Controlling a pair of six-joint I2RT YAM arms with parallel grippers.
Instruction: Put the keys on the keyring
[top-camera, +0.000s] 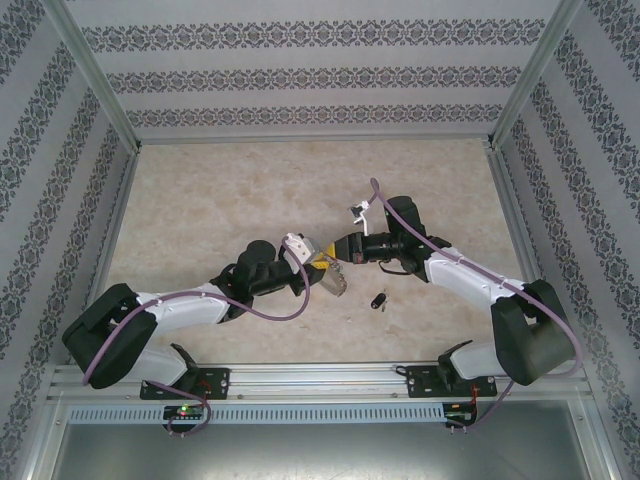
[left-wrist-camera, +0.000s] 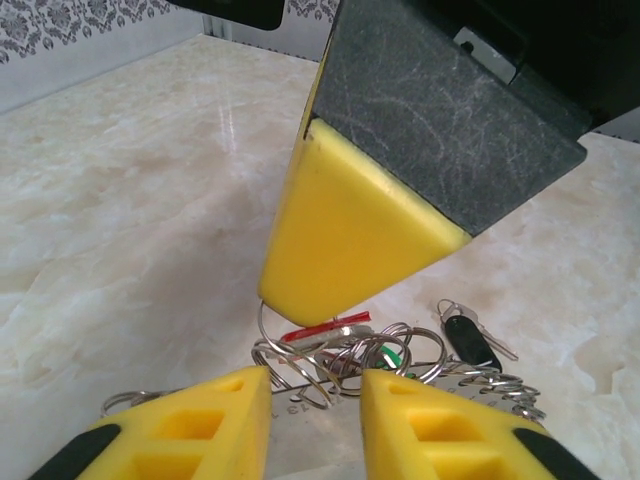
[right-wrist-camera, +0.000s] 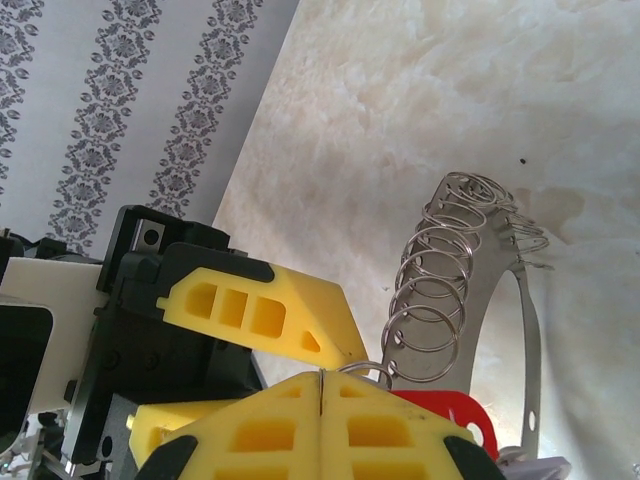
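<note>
The keyring (left-wrist-camera: 312, 428) is a flat silvery band with several small wire rings (right-wrist-camera: 430, 300) hanging from it. It is held off the table between the yellow fingers of my right gripper; my left gripper (left-wrist-camera: 315, 385) is partly open. My right gripper (right-wrist-camera: 322, 378) reaches in from the right. Its fingertips are shut together on a thin wire ring at the seam. The red-headed key (left-wrist-camera: 325, 328) shows its flat face under the right finger. In the top view both grippers (top-camera: 330, 258) meet at mid-table. The black-headed key (left-wrist-camera: 470, 340) lies loose on the table (top-camera: 378, 299).
The marble-patterned tabletop (top-camera: 230, 190) is walled by patterned panels on three sides with metal posts (top-camera: 95, 80) at the corners. The arm bases sit on the rail along the near edge (top-camera: 320, 385).
</note>
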